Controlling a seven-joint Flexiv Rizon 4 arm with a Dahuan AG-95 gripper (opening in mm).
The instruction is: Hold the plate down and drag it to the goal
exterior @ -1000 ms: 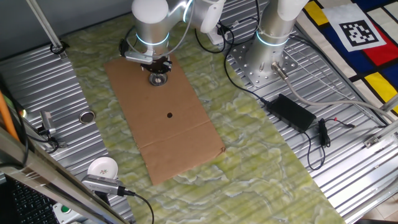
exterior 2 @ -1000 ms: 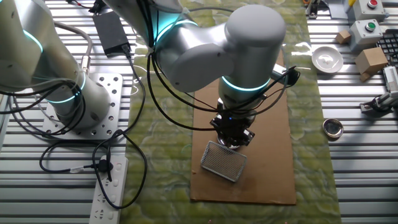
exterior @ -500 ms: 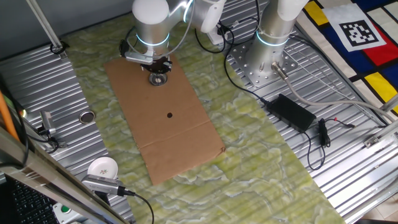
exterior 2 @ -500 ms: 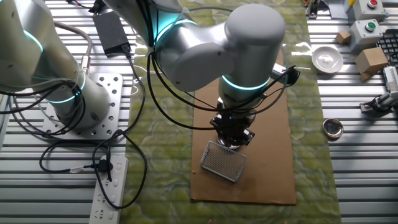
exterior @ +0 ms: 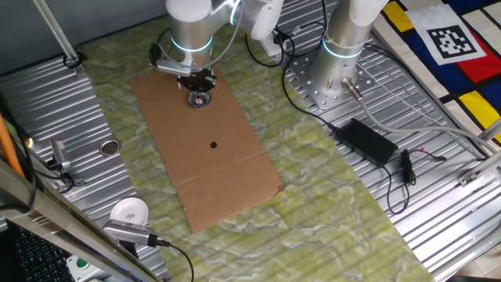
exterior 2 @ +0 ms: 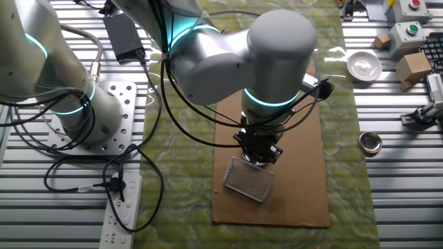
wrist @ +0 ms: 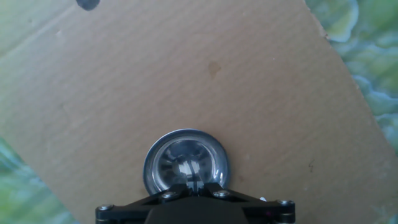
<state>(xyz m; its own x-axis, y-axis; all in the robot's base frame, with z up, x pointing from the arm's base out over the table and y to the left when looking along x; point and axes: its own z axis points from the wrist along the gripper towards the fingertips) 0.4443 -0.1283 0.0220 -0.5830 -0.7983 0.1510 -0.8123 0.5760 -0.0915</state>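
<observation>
The plate [exterior: 200, 99] is a small shiny round silver dish with a raised rim. It lies near the far end of a brown cardboard sheet [exterior: 203, 157]. In the hand view the plate [wrist: 185, 163] sits at the bottom centre. My gripper [wrist: 194, 185] is shut, with its tips together over the middle of the dish. I cannot tell whether the tips touch it. My gripper [exterior: 197, 83] stands straight above the plate. In the other fixed view my gripper [exterior 2: 259, 153] hides most of the plate. A black dot [exterior: 214, 144] marks the cardboard nearer its middle and also shows in the hand view [wrist: 87, 4].
A metal mesh piece [exterior 2: 249, 178] lies on the cardboard beside the gripper. A dark flat metal disc [exterior: 109, 147] and a white round cup [exterior: 129, 211] sit on the ribbed table to the side. A black power brick [exterior: 372, 141] and cables lie by a second arm's base [exterior: 333, 74].
The arm's wrist has tilted slightly. The plate stays in the same spot on the cardboard.
</observation>
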